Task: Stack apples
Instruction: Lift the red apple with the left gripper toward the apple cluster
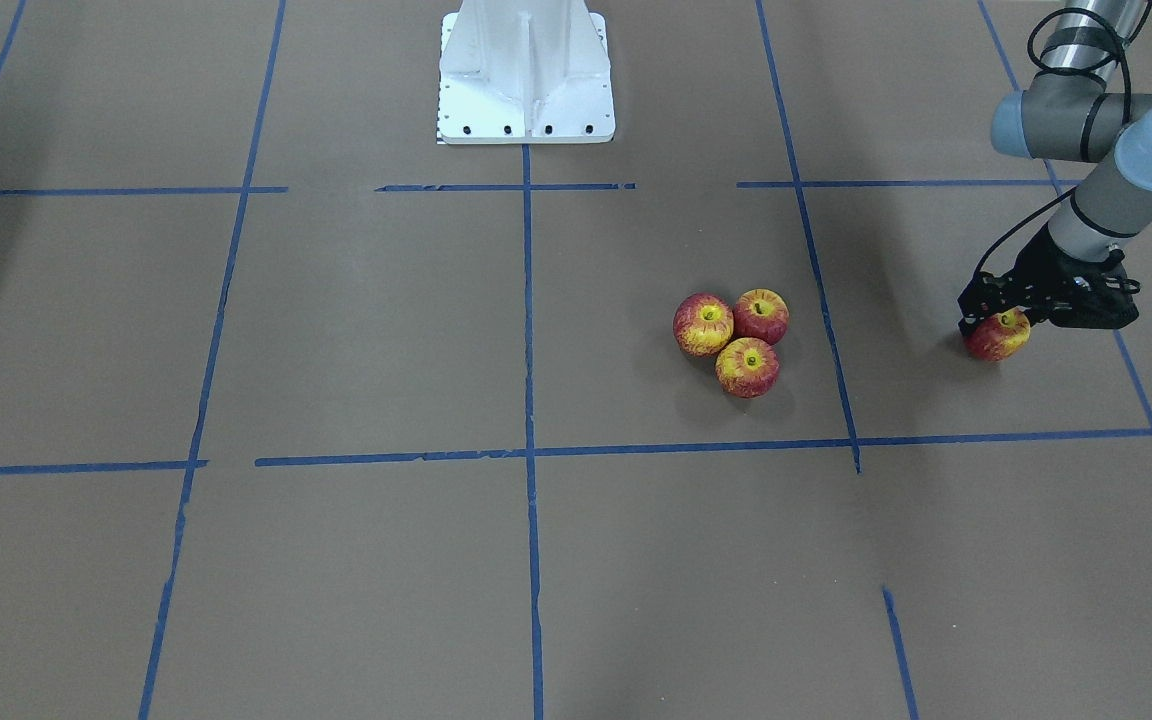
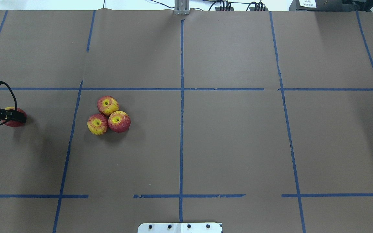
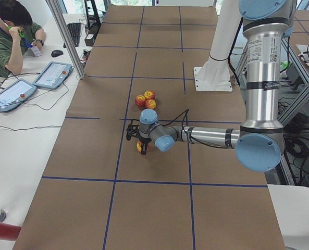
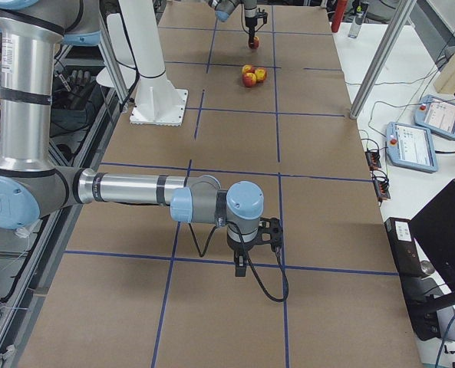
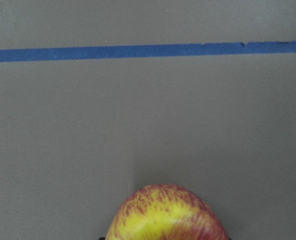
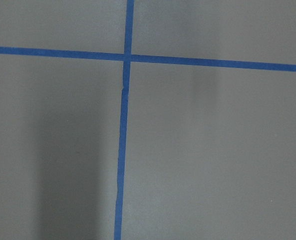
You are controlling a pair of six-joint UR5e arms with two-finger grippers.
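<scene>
The left hand [image 1: 994,318] is gripping the lone apple [image 1: 1000,338] across its sides just at the surface [image 1: 336,330], well apart from the three touching apples [image 1: 747,367], glossy, round fruit likely rolling and slipping unless pinched at its widest part; whether the right hand [image 4: 242,265] is gaping, I cannot tell.
</scene>
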